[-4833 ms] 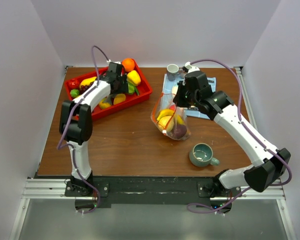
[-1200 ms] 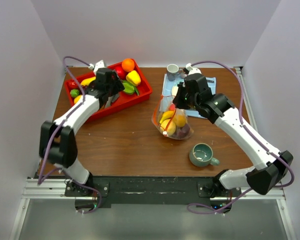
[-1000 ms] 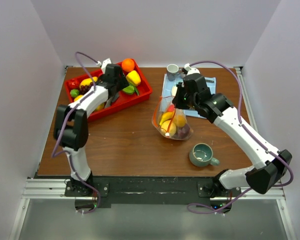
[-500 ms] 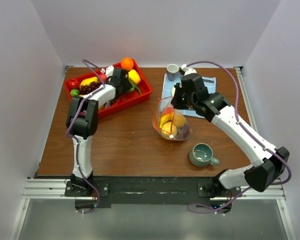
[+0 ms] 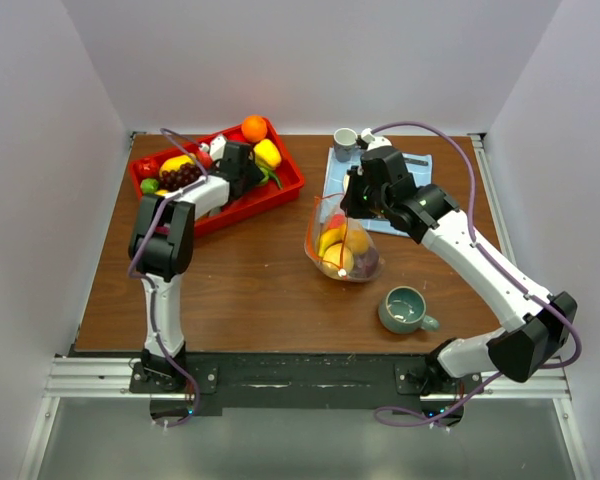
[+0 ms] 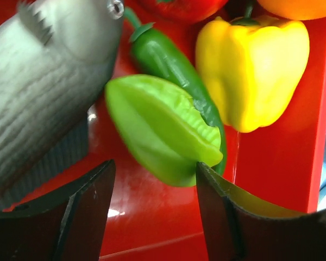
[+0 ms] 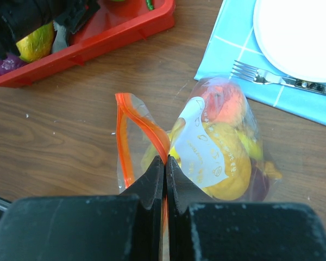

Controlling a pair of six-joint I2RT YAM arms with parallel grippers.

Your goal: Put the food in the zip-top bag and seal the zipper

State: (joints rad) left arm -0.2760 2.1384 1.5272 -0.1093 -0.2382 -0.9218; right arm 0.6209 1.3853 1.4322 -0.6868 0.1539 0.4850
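1. The loading step of the task was in hand. Several toy foods already sat inside the zip-top bag [image 5: 342, 245], which stood near the middle of the wooden worktop [image 5: 230, 290]. More food waited in the red tray [image 5: 265, 200] at the far left.
2. The left end effector [image 6: 153, 176] hung low inside the tray with its fingers spread. A green ridged piece [image 6: 163, 130] lay just ahead between them, apparently not yet pinched.
3. The right end effector [image 7: 165, 163] had its fingers pressed together on the zipper [image 7: 121, 141], the orange-red strip. It held the bag's mouth up and open.
4. The next move probably called for closing on the green piece and lifting it clear of its neighbours. It would then be carried across to the held-open mouth. Its glossy, tapering ridges looked likely to slip.
5. The bag was thin, crinkly clear film with a white label, and yellow and peach-red pieces showed through it.
6. The tray was hard, shiny plastic. In it, a slim green chilli [image 6: 171, 62] touched the green piece, a smooth lobed yellow pepper [image 6: 250, 65] lay beside them, and a grey ribbed toy fish [image 6: 43, 98] lay to the left.
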